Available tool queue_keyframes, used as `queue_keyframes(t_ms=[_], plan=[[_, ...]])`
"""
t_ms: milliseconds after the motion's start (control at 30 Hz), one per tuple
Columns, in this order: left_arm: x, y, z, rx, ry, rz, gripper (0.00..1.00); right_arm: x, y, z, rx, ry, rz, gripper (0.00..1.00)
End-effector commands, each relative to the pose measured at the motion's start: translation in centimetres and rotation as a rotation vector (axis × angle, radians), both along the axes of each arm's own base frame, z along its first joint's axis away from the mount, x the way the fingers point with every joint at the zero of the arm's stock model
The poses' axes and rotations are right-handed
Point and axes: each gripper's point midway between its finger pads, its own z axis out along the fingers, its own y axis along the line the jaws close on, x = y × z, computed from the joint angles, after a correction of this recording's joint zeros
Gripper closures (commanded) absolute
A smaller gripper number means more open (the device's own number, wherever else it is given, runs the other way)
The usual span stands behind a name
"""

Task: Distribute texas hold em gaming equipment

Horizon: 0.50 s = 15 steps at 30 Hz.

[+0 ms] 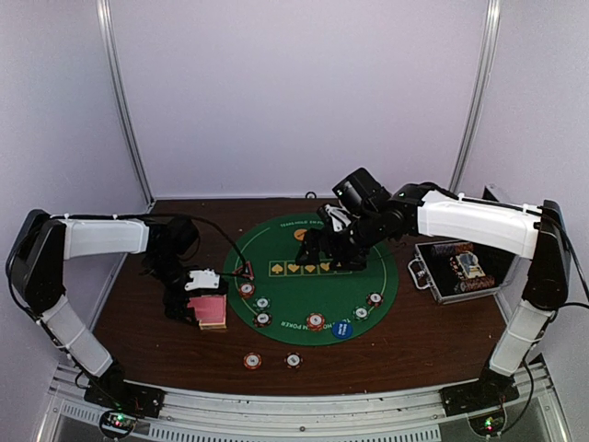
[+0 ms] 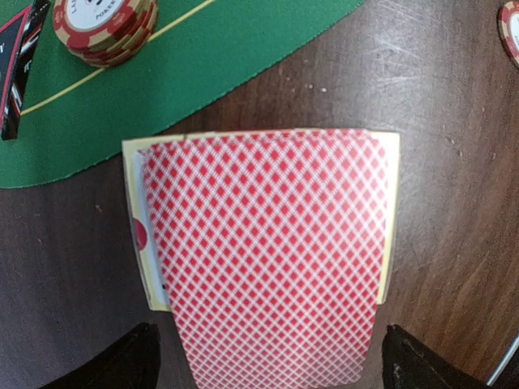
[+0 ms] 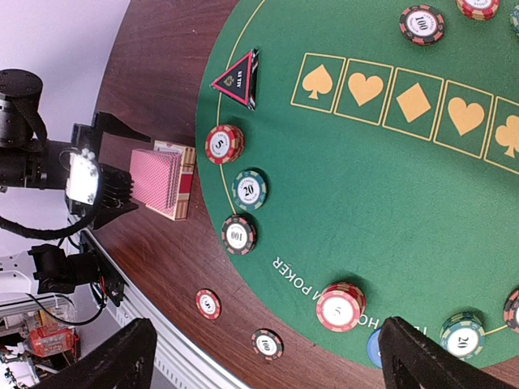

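Left fingers: spread wide, one on each side of the near end of the card deck, with a strip of bare wood between each finger and the cards. The left gripper grips nothing. Right fingers: also wide apart. The right gripper hangs over the middle of the green mat, nothing between the jaws. Card deck: pink lattice backs up, squared, lying on a slightly wider cream-edged box on the brown table, just off the mat's left edge. Triangle marker: black with a red edge, on the felt at the left rim, beyond the deck. Along that rim, each apart from the next: orange-red chip stack, green chip, dark chip. Near rim of the mat: second orange-red stack, blue button partly hidden by a right finger, second green chip. Off the mat on bare wood, toward the arm bases: single orange-red chip and single dark chip, apart from each other. Another dark chip sits across the printed row of suit boxes from these. Silver-edged case: open, on the table right of the mat, contents too small to read.
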Motion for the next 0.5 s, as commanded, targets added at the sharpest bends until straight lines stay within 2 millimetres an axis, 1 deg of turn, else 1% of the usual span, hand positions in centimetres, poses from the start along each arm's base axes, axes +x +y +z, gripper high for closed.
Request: queue_keyframes(t_ms=[0,467], plan=[[0.0,-0.2,-0.7,0.000,0.003,-0.008,0.02,-0.1,0.4,0.8,0.017,-0.008,0.009,0.01],[0.5,0.0,-2.4,0.020,-0.018,-0.023,0.02,-0.2,0.5,0.4,0.022,0.002,0.006,0.00]])
